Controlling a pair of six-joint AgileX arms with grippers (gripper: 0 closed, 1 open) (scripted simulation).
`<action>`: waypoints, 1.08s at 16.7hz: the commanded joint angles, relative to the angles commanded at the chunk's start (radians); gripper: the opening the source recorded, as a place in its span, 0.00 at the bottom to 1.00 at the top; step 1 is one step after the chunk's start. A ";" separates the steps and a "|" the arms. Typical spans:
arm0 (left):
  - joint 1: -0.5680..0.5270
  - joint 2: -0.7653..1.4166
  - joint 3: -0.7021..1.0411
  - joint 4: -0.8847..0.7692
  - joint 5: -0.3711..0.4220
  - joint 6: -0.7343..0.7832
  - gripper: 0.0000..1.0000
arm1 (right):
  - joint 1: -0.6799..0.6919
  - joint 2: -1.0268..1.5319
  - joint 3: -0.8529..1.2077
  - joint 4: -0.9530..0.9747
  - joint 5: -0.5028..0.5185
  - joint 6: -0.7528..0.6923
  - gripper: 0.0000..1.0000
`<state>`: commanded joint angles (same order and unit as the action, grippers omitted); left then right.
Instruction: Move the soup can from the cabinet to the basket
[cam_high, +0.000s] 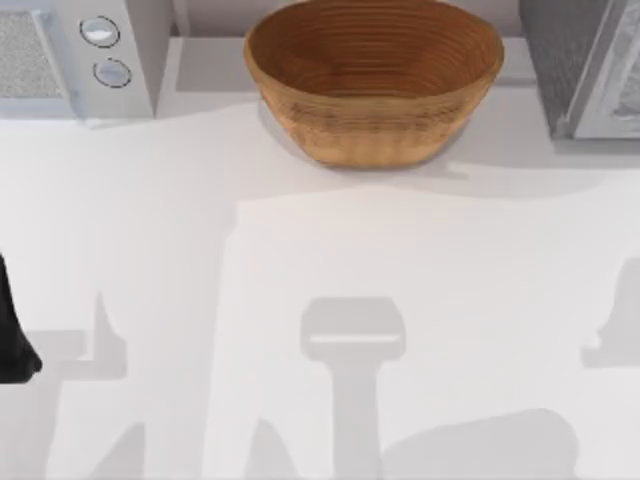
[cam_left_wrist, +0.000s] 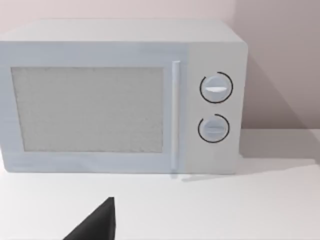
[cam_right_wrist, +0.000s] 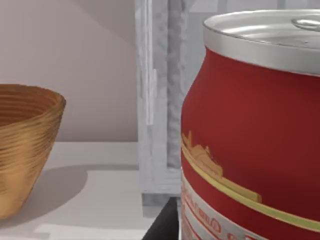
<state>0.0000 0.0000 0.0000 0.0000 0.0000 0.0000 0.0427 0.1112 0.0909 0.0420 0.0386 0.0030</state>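
Top view: basket (cam_high: 373, 75) sits at upper centre of the frame on the white surface (cam_high: 300, 260), tan, ribbed inside, nothing in it. White microwave (cam_high: 85, 55) with two round knobs (cam_high: 105, 52) at upper left. Cabinet (cam_high: 585, 65) at upper right, dark speckled top, pale framed door angled outward. A dark part of the left arm (cam_high: 12, 345) shows at the left edge, lower half of the frame. Grey shadows lie across the lower part of the surface.

Left wrist view: the microwave (cam_left_wrist: 120, 95) faces the camera, mesh window to the left of the frame, vertical handle (cam_left_wrist: 175, 115) at centre, two knobs (cam_left_wrist: 216, 107) stacked at right. It stands on the surface against a pale wall. A black finger tip of the left gripper (cam_left_wrist: 97, 225) pokes in at the bottom edge; open or closed, cannot tell. It hangs well apart from the microwave.

Right wrist view: can (cam_right_wrist: 255, 135) looms very close at the right of the frame, red side with gold band, silver lid with pull tab on top. A dark piece of the right gripper (cam_right_wrist: 162, 225) shows at the bottom edge, just beside the can's lower side; whether the fingers grip the can, cannot tell. Behind the can, the cabinet's pale door frame (cam_right_wrist: 150, 100) stands upright at centre. The basket (cam_right_wrist: 25, 145) sits at the left of the frame on the surface, apart from the cabinet. The can is at the right gripper, out in front of the cabinet, not in the basket.
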 joint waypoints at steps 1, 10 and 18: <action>0.000 0.000 0.000 0.000 0.000 0.000 1.00 | 0.018 0.053 0.045 0.020 0.018 0.000 0.00; 0.000 0.000 0.000 0.000 0.000 0.000 1.00 | 0.264 0.886 0.647 0.262 0.277 0.007 0.00; 0.000 0.000 0.000 0.000 0.000 0.000 1.00 | 0.488 1.703 1.195 0.480 0.513 0.014 0.00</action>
<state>0.0000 0.0000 0.0000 0.0000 0.0000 0.0000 0.5307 1.8141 1.2858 0.5221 0.5511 0.0166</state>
